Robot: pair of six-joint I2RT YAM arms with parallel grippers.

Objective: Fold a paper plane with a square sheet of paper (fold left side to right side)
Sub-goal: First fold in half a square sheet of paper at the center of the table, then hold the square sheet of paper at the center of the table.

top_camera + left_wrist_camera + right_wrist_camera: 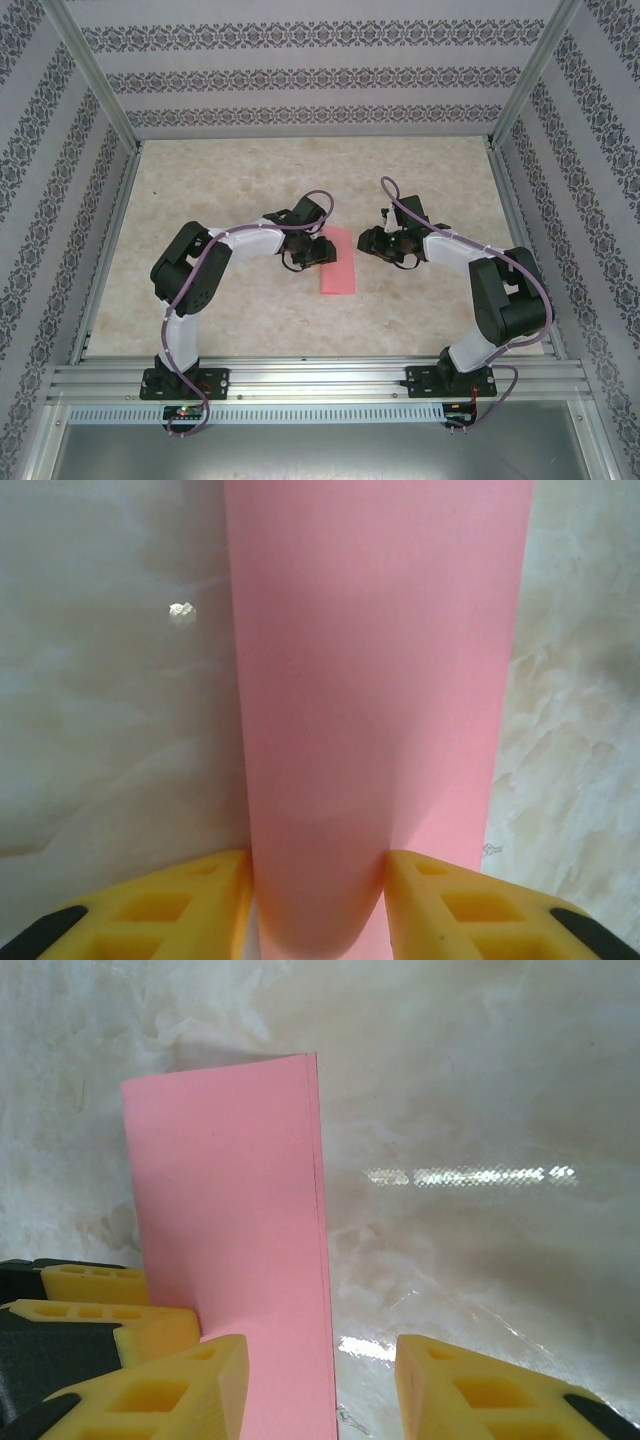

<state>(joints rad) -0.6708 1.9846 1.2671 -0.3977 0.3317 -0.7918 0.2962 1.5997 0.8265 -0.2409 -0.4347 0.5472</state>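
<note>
The square sheet of paper [338, 265] lies folded in half as a narrow salmon-pink strip at mid-table. My left gripper [318, 250] is at the strip's left edge. In the left wrist view the top layer of the paper [370, 680] bulges up in a rounded hump, and my left gripper [318, 865] is part open, with its yellow fingers apart on either side of it. My right gripper [370, 243] sits just right of the strip. It is open [320, 1350], with its left finger over the paper [230, 1190], its right finger over bare table and nothing gripped. The left gripper's yellow fingers [95, 1305] show at the paper's far side.
The table [230, 190] is pale marble-patterned, with free room around the paper. Aluminium rails [320, 378] run along the near edge and patterned walls close the other three sides. A small white speck [181, 611] lies on the table left of the paper.
</note>
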